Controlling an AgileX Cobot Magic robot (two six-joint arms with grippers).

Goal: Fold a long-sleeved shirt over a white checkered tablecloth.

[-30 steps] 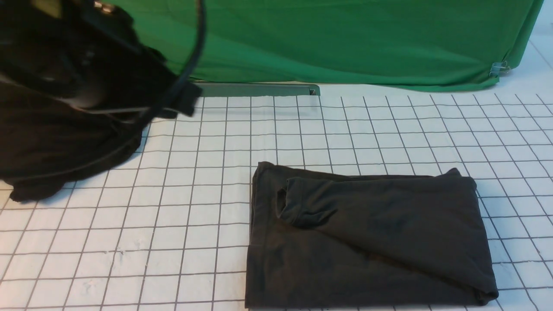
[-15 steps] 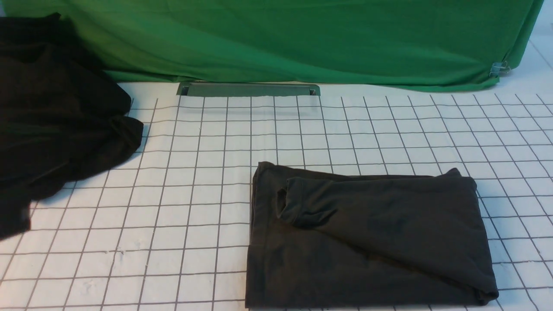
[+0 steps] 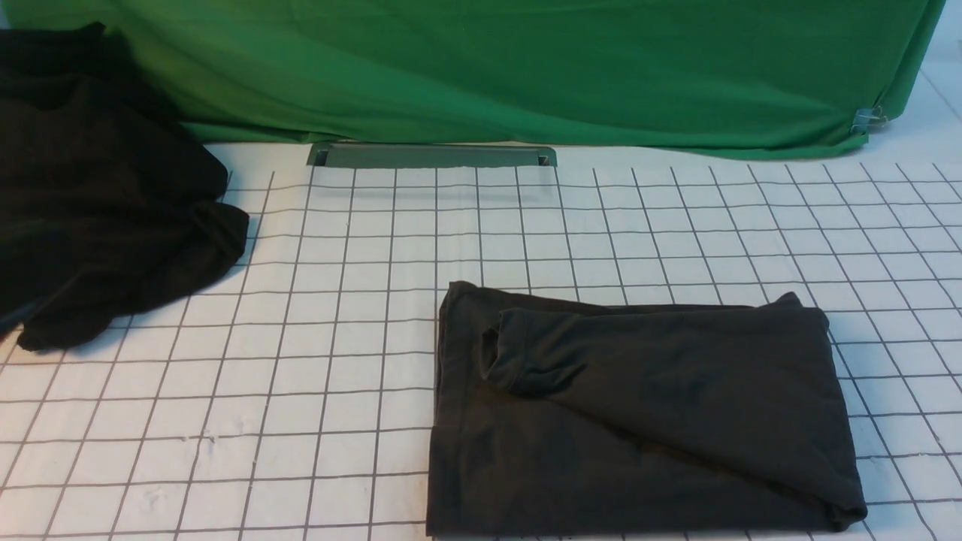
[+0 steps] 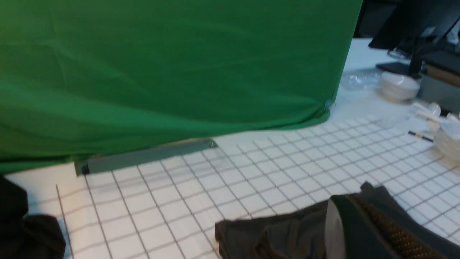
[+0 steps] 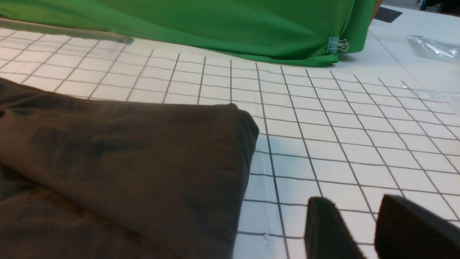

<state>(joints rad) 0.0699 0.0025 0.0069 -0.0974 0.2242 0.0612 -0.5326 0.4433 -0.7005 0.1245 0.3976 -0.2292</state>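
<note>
The long-sleeved shirt (image 3: 646, 413) lies folded into a dark charcoal rectangle on the white checkered tablecloth (image 3: 338, 300), right of centre and near the front edge. A sleeve cuff (image 3: 500, 353) rests on top of it, and the logo is hidden. My left gripper shows dimly at the left edge of the front view. In the left wrist view, my left gripper (image 4: 355, 216) hides part of the shirt (image 4: 287, 233); only one dark finger with a dotted pad is clear. My right gripper (image 5: 354, 201) stands open over bare tablecloth (image 5: 323, 136), just beside the shirt's folded edge (image 5: 240, 158), with nothing between its fingers.
A heap of plain black cloth (image 3: 98, 203) lies at the far left. The green backdrop (image 3: 526, 68) hangs behind, with a grey-green bar (image 3: 432, 155) at its foot and a binder clip (image 3: 868, 119) at its corner. Stacked white bowls (image 4: 399, 84) and plates (image 4: 449, 140) sit beyond the cloth's right side.
The left arm, which hung over the black heap a second ago, has moved to the left edge of the front view. The heap's lower edge has stayed as it was. The folded shirt has not moved.
</note>
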